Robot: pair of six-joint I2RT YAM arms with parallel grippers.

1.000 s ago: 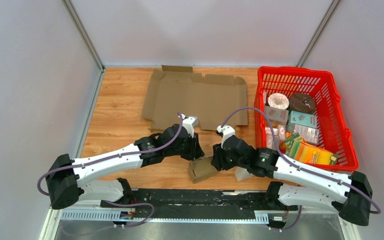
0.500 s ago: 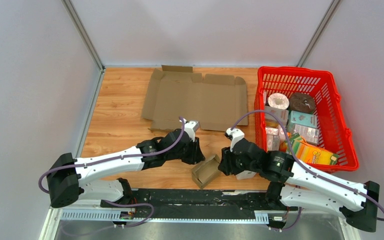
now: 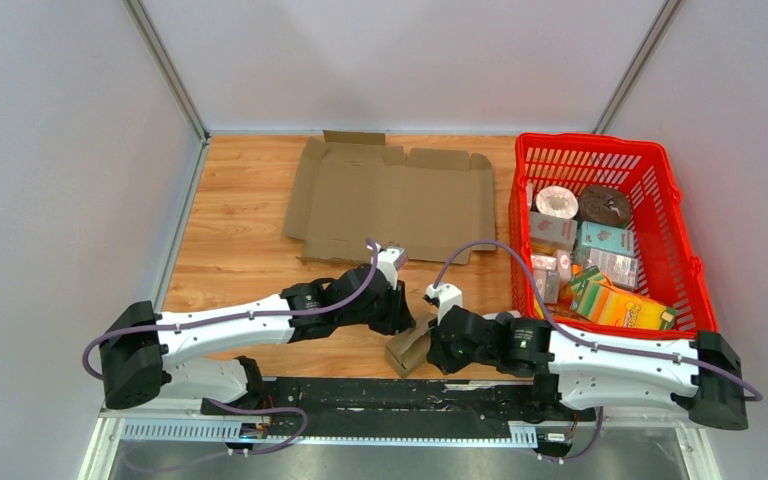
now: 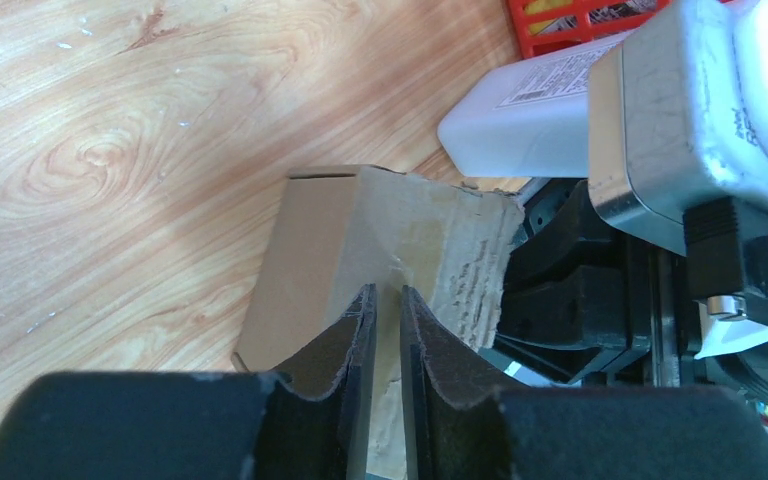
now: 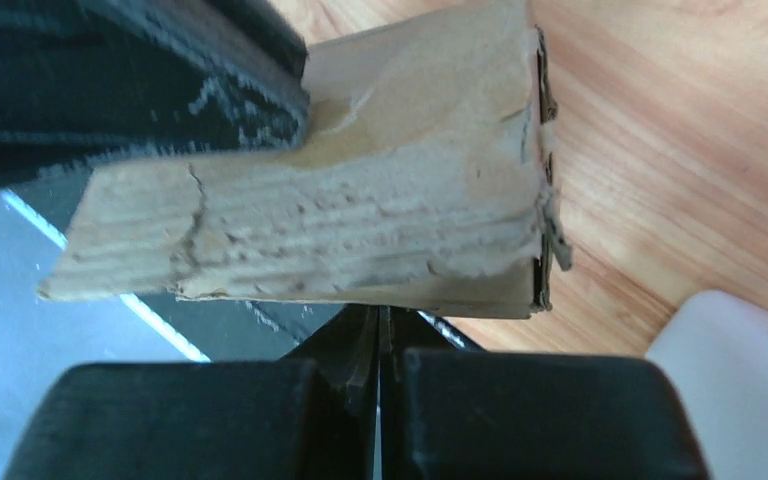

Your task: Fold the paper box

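Note:
A small brown paper box sits at the near edge of the wooden table between both grippers. My left gripper comes in from the left and is shut against the outside of the box, with cardboard showing between its fingertips. My right gripper is on the box's right side. In the right wrist view its fingers are pressed together just under the torn edge of the box. I see nothing between them.
A large flattened cardboard sheet lies at the back of the table. A red basket full of groceries stands at the right. A white plastic bottle lies on the table right next to the box, also in the right wrist view.
The right arm has swung left and low toward the front edge. The left gripper has moved slightly right and nearer. The box has shifted a little nearer and turned.

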